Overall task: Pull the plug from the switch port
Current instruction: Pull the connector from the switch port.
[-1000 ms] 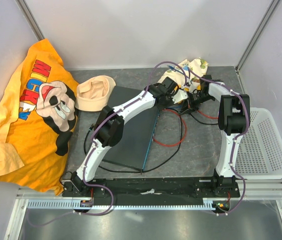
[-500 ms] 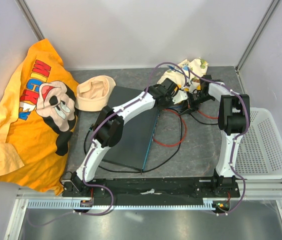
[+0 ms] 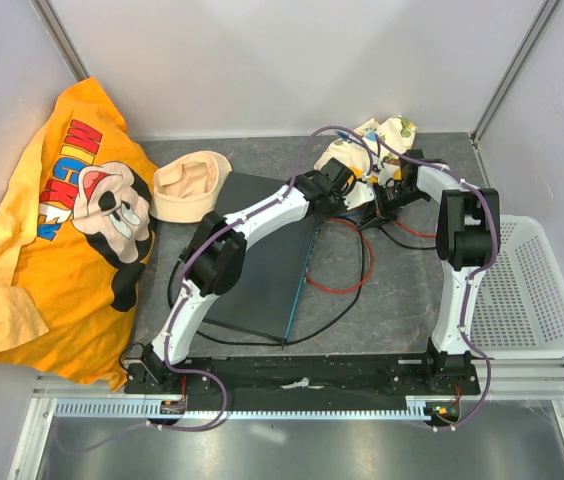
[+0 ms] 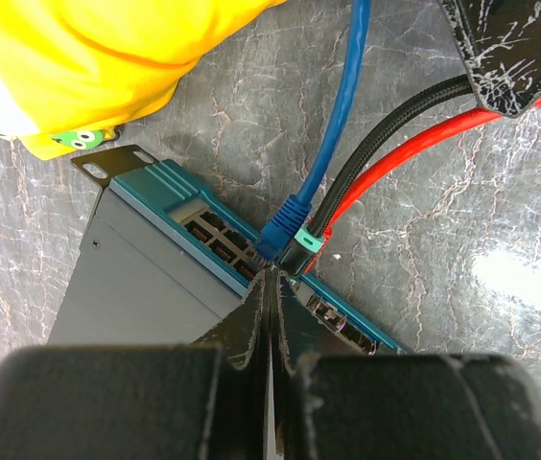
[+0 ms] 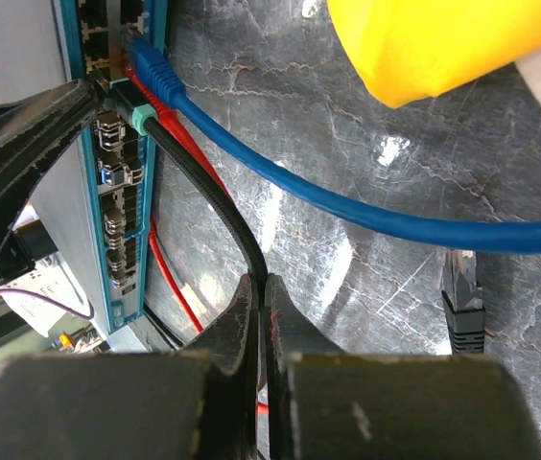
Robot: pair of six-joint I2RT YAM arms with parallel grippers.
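Observation:
The switch (image 3: 257,250) is a flat dark grey box with a teal socket edge (image 4: 179,201), which also shows in the right wrist view (image 5: 107,192). A blue plug (image 4: 278,230), a black plug with a teal collar (image 4: 301,244) and a red cable (image 4: 395,158) sit together in its ports. My left gripper (image 4: 270,276) is shut and empty, its tips touching the teal edge right beside these plugs. My right gripper (image 5: 259,285) is shut on the black cable (image 5: 208,192) a short way from its teal-collared plug (image 5: 136,117). Both grippers meet near the switch's far corner, left (image 3: 334,200) and right (image 3: 374,200).
A loose black plug (image 5: 462,302) lies on the table right of my right fingers. A yellow soft toy (image 3: 384,135) lies just behind the grippers. A white mesh basket (image 3: 532,290) stands at the right, with a beige cap (image 3: 192,185) and a yellow shirt (image 3: 62,220) at the left.

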